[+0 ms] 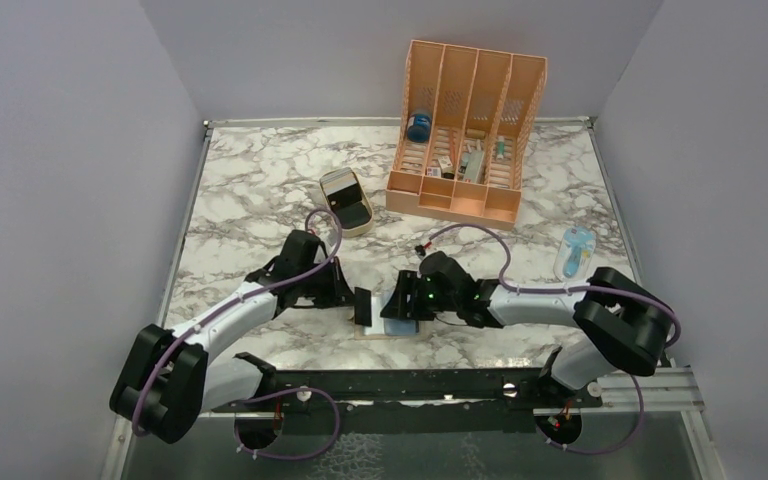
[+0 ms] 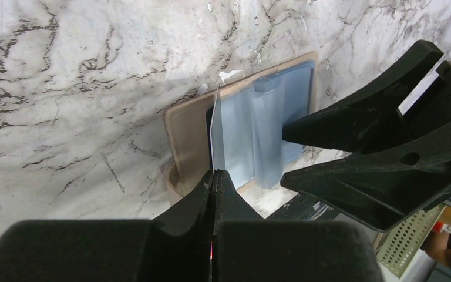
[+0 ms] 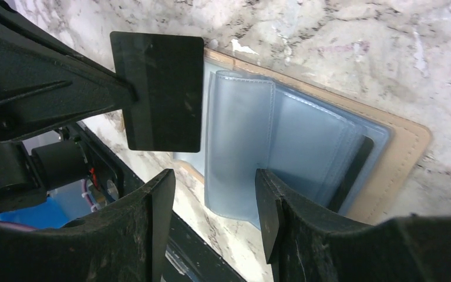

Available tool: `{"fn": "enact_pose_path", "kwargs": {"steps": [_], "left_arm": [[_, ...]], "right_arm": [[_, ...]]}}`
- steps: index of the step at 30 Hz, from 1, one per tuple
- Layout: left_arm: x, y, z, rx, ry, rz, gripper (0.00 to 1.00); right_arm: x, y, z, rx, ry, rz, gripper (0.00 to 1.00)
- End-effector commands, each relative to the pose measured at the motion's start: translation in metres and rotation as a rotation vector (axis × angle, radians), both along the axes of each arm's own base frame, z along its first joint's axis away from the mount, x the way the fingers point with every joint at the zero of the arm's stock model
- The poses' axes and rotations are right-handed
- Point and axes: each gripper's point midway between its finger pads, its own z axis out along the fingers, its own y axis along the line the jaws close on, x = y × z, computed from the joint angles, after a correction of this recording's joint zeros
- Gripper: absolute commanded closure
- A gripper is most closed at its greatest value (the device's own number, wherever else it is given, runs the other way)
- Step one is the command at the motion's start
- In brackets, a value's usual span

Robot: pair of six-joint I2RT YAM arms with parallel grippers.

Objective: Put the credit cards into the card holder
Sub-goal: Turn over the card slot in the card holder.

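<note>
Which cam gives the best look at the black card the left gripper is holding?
Right wrist: the card shows its full black face, with the left gripper pinching one edge. Left wrist sees it edge-on, a thin sliver. Top external: just a small dark patch.

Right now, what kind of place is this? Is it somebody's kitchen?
Probably not a kitchen: it looks like a robot practice booth. Plain grey walls box in a marble-patterned table, and the left arm and right arm are bolted to a rail at its near edge.
</note>
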Motion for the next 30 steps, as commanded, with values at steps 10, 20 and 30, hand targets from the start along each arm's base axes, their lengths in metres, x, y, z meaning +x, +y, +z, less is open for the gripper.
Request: {"fn": "enact_pose_path", "kwargs": {"steps": [10, 20, 30], "left_arm": [[0.040, 0.015, 0.051, 0.037, -0.158, 0.206, 1.00], [0.044, 0.023, 0.067, 0.041, -0.210, 0.252, 1.00], [0.023, -0.002, 0.031, -0.046, -0.105, 0.102, 1.00]], "right_arm": [[0.000, 0.034, 0.025, 0.101, -0.021, 0.111, 0.46], [0.006, 0.049, 0.028, 0.102, -0.040, 0.167, 0.48], [0.008, 0.025, 0.051, 0.056, -0.123, 0.131, 0.48]]}}
